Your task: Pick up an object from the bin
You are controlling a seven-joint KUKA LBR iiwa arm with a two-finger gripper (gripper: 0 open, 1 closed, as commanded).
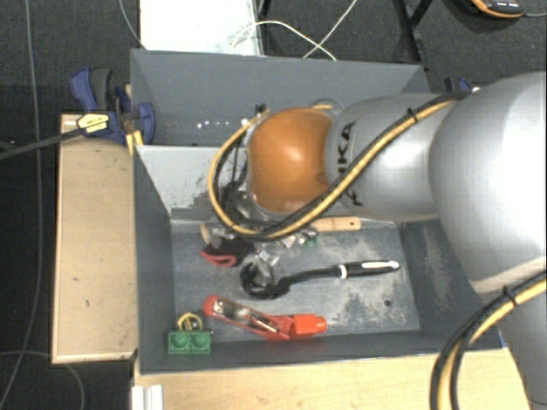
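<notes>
My gripper (269, 253) hangs right over the bowl end of the black ladle (329, 273), mid-bin. Open or closed? Can't tell.

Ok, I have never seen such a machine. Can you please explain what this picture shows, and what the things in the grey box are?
It is a robot arm, silver with an orange cover on its wrist, seen by one camera looking down from above. It reaches from the right into a grey metal bin. Its gripper, mostly hidden under the cover, is low beside the round end of a black ladle-like tool. Also there: a red-orange hand tool, a green toy brick, a small red thing. Whether it holds anything I cannot tell.
</notes>
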